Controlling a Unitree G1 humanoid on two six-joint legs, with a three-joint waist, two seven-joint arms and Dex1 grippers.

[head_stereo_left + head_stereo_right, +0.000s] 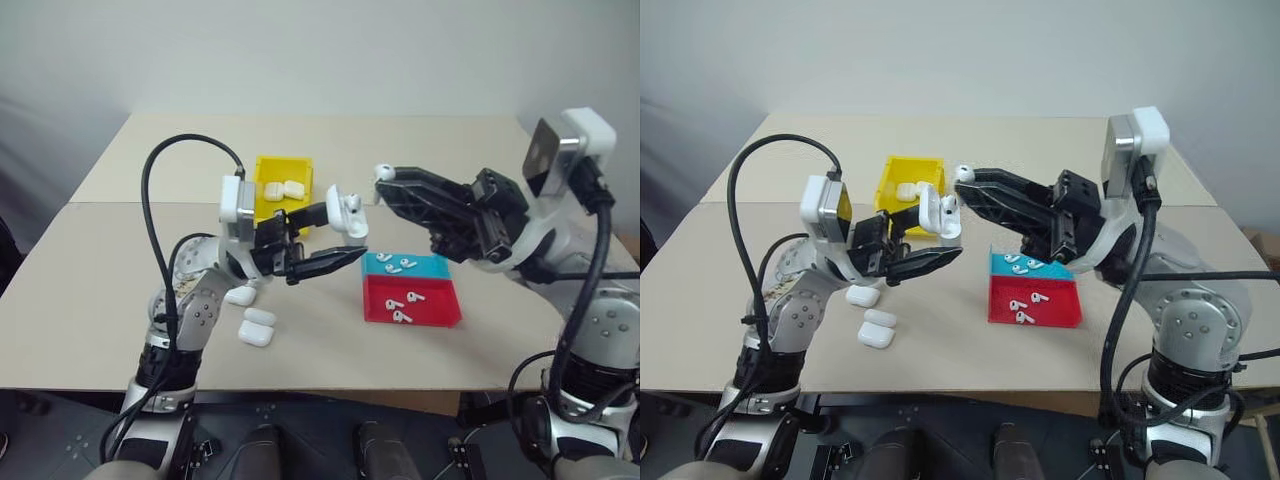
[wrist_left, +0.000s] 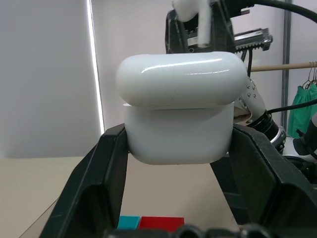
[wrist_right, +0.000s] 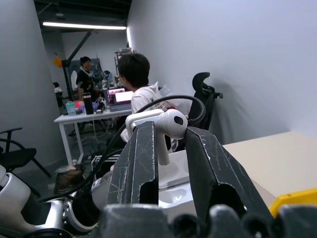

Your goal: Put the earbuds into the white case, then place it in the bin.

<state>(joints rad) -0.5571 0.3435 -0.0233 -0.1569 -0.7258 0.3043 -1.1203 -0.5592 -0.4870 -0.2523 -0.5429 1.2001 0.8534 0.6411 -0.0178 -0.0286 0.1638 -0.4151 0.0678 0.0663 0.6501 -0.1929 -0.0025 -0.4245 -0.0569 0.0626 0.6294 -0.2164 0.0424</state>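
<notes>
My left gripper (image 1: 345,236) is shut on the white case (image 1: 347,212) and holds it above the table's middle with the lid flipped open. In the left wrist view the case (image 2: 178,114) sits between the two black fingers (image 2: 106,163). My right gripper (image 1: 384,180) is shut on one of the earbuds (image 1: 383,171), which is held just right of and slightly above the case. In the right wrist view this earbud (image 3: 171,125) is pinched stem-down over the open case (image 3: 173,184). The yellow bin (image 1: 262,165) stands behind the case and holds two closed cases (image 1: 283,189).
A blue tray (image 1: 432,268) and a red tray (image 1: 440,312), each with loose earbuds (image 1: 402,303), lie right of centre. Three spare cases (image 1: 257,326) lie on the table near my left arm. People sit at a desk (image 3: 94,116) far behind.
</notes>
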